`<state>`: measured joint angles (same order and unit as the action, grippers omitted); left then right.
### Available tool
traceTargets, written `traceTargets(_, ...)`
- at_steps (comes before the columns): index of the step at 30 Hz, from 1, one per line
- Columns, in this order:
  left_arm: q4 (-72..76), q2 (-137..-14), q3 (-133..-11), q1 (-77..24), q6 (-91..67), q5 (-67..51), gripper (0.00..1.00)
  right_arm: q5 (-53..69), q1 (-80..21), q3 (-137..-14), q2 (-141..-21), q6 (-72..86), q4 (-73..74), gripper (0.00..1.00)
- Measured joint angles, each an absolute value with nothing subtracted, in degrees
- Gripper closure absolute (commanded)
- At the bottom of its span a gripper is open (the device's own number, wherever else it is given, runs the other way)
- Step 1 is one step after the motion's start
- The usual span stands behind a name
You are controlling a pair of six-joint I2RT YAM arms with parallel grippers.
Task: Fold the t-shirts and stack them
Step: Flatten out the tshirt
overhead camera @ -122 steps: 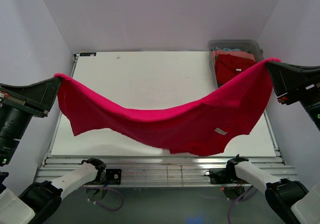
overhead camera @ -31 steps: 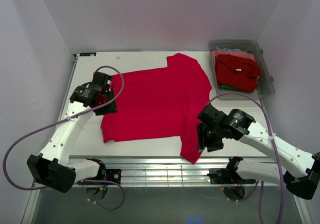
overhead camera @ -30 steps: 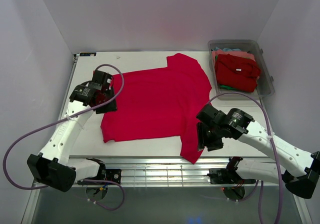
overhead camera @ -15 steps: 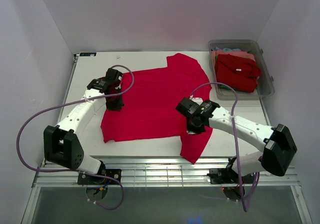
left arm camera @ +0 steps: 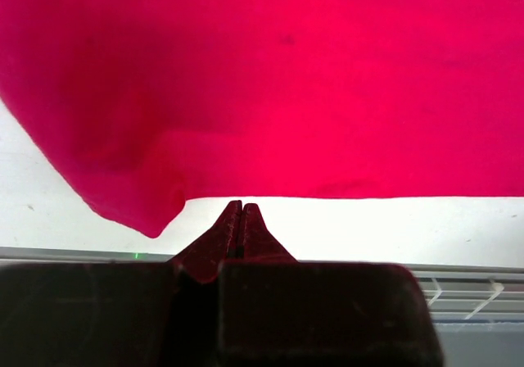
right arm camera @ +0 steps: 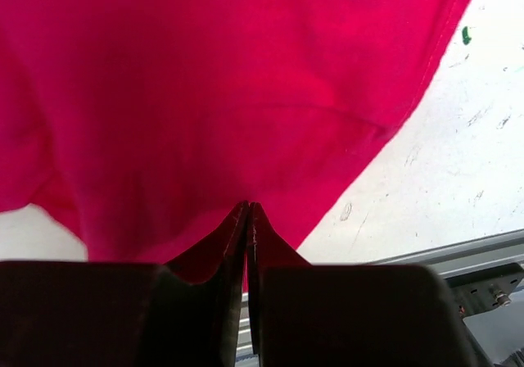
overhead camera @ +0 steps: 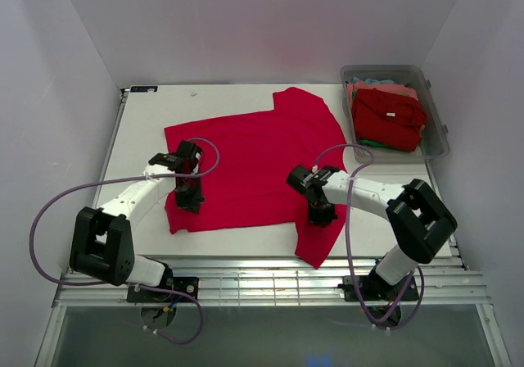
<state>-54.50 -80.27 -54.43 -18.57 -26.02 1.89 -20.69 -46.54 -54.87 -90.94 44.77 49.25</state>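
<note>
Both clenched empty, the left end effector [overhead camera: 189, 198] and right end effector [overhead camera: 318, 214] sat low near the spread t-shirt's [overhead camera: 254, 158] hem, seemingly flattening it for folding.

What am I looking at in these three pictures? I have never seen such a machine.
These are two robot arms bolted to a white table. The wide picture comes from a fixed camera above; the two close pictures come from cameras on the wrists. A red t-shirt lies spread on the table. A clear bin at the far right holds more clothes. The left gripper and the right gripper are both shut by the shirt's near edge; they pinch no cloth.
</note>
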Motion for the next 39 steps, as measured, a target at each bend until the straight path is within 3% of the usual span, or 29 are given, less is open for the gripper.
traceTargets(14, -54.17, -88.6, -53.32, -17.82, -26.04, 4.1, 1.0, -20.67, -44.01, -55.37, -96.03, 43.97, 50.39, 0.92)
traceTargets(24, -55.55, -93.27, -56.51, -10.48, -22.92, 4.93, 1.0, -22.76, -34.2, -53.58, -93.43, 41.32, 51.07, 0.92)
traceTargets(39, -54.78, -100.75, -61.45, -7.99, -21.47, 3.75, 1.0, -24.93, -30.06, -62.41, -99.68, 33.8, 50.83, 0.92)
